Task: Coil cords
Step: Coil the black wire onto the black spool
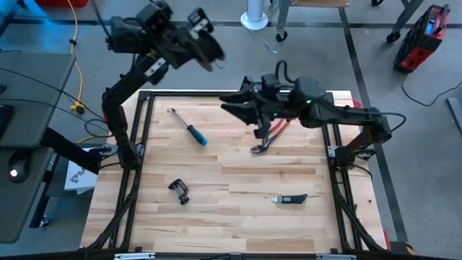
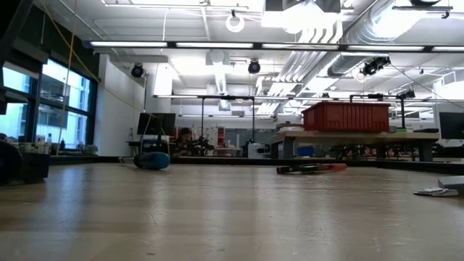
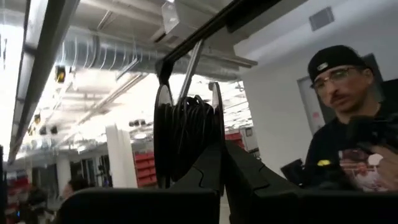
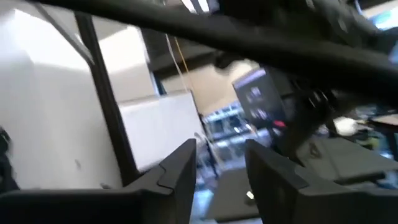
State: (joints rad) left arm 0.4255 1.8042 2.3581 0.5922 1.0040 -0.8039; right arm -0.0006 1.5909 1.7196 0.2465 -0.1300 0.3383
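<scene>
Reel (image 1: pixel 207 48) up high past the table's far edge, black cord wound round it, pinched in the left gripper (image 1: pixel 201 45), fingers (image 3: pixel 208 171) clamped shut on the disc's rim. Right gripper (image 1: pixel 232 102) over the far middle of the table (image 1: pixel 238 180), fingers (image 4: pixel 180 165) parted, nothing between them. Red pliers (image 1: pixel 270 136) just beside it on the wood. Blue-handled screwdriver (image 1: pixel 190 128) far left, small black clamp (image 1: pixel 179 191) near left, folding knife (image 1: pixel 289 198) near right. Person (image 3: pixel 348 130) in a dark cap beyond the left gripper.
</scene>
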